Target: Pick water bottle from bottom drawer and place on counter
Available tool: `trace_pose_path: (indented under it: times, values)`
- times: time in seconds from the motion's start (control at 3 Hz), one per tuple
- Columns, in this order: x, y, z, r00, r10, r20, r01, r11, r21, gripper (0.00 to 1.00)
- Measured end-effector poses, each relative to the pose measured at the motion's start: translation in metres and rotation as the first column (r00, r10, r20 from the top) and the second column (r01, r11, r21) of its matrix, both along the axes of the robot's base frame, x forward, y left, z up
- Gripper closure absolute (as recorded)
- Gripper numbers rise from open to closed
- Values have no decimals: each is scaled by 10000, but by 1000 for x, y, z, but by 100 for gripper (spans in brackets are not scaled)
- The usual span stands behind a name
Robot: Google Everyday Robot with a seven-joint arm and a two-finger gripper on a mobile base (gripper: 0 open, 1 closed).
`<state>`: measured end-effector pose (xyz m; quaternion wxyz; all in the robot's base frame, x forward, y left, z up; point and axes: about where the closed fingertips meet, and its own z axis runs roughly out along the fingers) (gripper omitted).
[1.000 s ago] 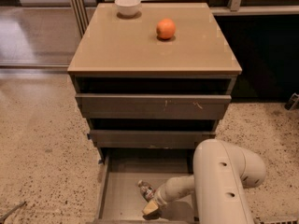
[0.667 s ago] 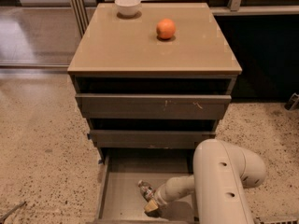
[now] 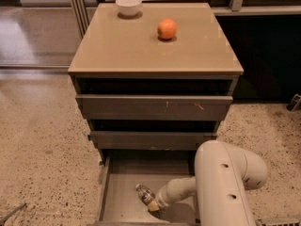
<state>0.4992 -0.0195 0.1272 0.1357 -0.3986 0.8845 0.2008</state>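
The water bottle (image 3: 144, 192), clear with a dark label band, lies on the grey floor of the open bottom drawer (image 3: 121, 199), angled from upper left to lower right. My gripper (image 3: 154, 206) reaches into the drawer from the right on a white arm (image 3: 225, 182) and sits at the bottle's near end, against or over it. The contact itself is hidden. The tan counter (image 3: 141, 48) tops the cabinet above.
An orange (image 3: 167, 29) and a white bowl (image 3: 128, 5) stand on the counter's back half. The two upper drawers (image 3: 155, 107) are pulled out slightly and overhang the bottom drawer's back. Speckled floor lies on both sides, with a dark wall to the right.
My gripper has crept slightly towards the bottle. The bottle has shifted slightly.
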Motion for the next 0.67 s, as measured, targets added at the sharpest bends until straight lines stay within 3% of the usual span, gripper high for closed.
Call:
trace_pose_path:
  times: [0.33,0.67]
  values:
    - [-2,5,12,9994,331,56,-332,9993,151,99]
    - [2,7,42,9970,726,253,-742,9948,703,100]
